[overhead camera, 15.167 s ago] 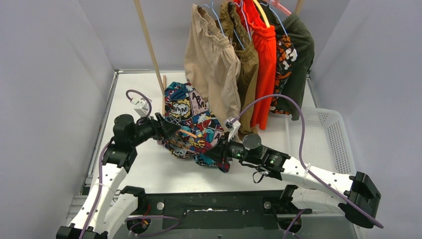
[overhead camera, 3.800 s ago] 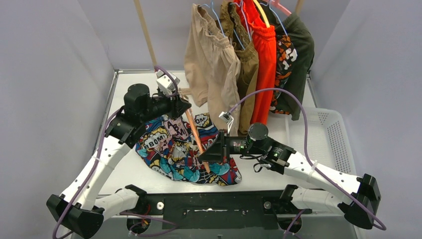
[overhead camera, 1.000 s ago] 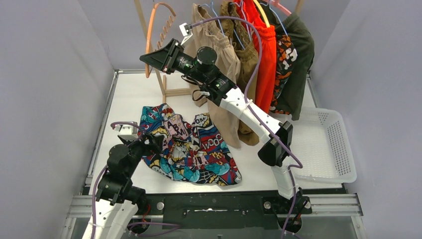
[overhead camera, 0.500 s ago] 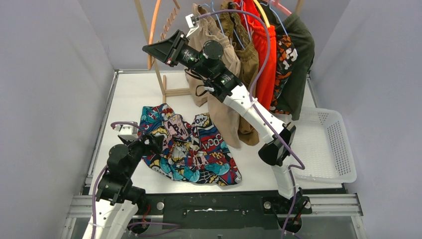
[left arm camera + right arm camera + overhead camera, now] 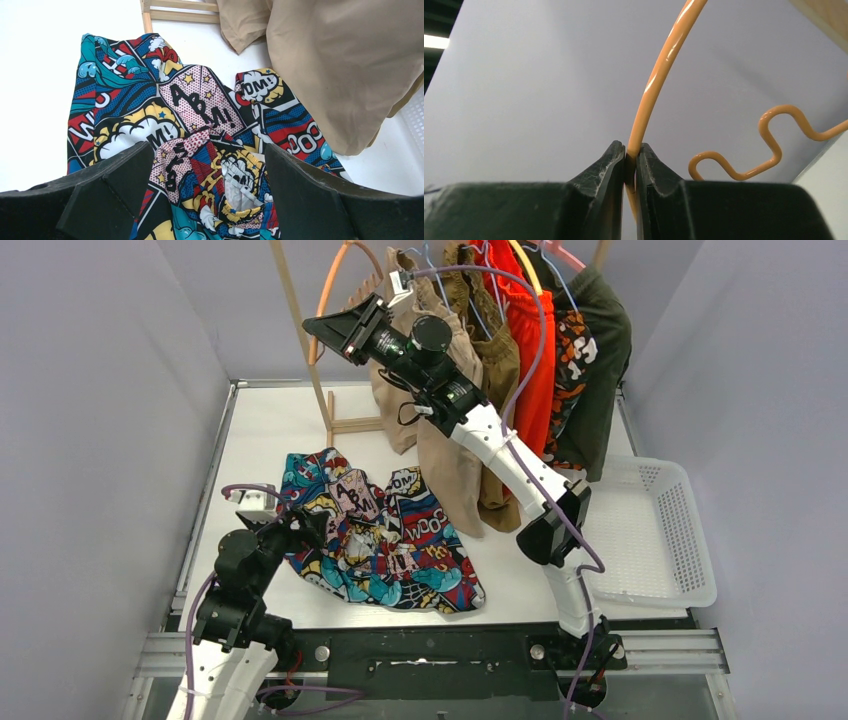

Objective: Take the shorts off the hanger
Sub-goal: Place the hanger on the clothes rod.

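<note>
The white table (image 5: pixel 260 430) carries the multicolour comic-print cloth shorts (image 5: pixel 385 545), spread flat near its front edge, left of centre — on no hanger. Above the far edge, beige, brown, orange-red, camouflage and dark green shorts (image 5: pixel 440 390) hang in a row. The thin orange wire hanger (image 5: pixel 659 75) is held high and bare, the right gripper (image 5: pixel 630 162) pinched on its wire. The left gripper (image 5: pixel 205 155) hovers over the comic shorts — fingers wide apart, holding nothing.

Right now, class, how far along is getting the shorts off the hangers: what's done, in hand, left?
Done: the comic-print shorts lie loose on the table. In hand: the right claw is shut on the bare orange hanger; the left claw is open over the comic-print shorts. Left: beige shorts, brown shorts, orange-red shorts, camouflage shorts and dark green shorts are hung up.
</note>
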{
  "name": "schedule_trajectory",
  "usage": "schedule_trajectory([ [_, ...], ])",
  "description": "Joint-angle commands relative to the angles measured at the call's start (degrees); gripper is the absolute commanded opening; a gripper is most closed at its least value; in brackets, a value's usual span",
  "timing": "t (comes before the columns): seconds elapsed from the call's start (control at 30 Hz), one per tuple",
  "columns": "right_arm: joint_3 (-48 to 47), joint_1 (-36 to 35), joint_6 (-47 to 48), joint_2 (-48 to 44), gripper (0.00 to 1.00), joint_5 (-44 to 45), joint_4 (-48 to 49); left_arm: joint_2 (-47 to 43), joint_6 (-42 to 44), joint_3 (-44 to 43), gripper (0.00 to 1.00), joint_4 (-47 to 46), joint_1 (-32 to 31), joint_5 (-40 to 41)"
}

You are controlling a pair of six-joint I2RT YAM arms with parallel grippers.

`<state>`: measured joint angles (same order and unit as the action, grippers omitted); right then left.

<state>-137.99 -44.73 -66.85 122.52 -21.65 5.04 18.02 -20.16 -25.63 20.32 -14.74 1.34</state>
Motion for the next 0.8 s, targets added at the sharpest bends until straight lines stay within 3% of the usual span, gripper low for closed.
schedule_trajectory([
  [0.0, -2.4, 1.0, -1.4, 0.4, 0.00, 1.6, 1.6, 0.0, 0.8, -0.3, 0.82, -3.8, 0.6, -0.7],
  [0.33, 6.7, -0.5, 4.4, -6.3, 0.52, 0.6, 2.9, -0.1, 0.8, -0.2, 0.82, -3.7, 0.7, -1.0],
  [0.57, 17.1, -3.9, 13.6, -14.0, 0.66, 5.2, 1.4, 0.3, 0.8, -0.2, 0.82, -3.9, 0.9, -1.3],
  [0.77, 20.5, -7.0, 22.3, -19.1, 0.71, 20.1, -9.5, 1.1, 0.7, -0.3, 0.82, -3.8, 1.2, -1.0],
])
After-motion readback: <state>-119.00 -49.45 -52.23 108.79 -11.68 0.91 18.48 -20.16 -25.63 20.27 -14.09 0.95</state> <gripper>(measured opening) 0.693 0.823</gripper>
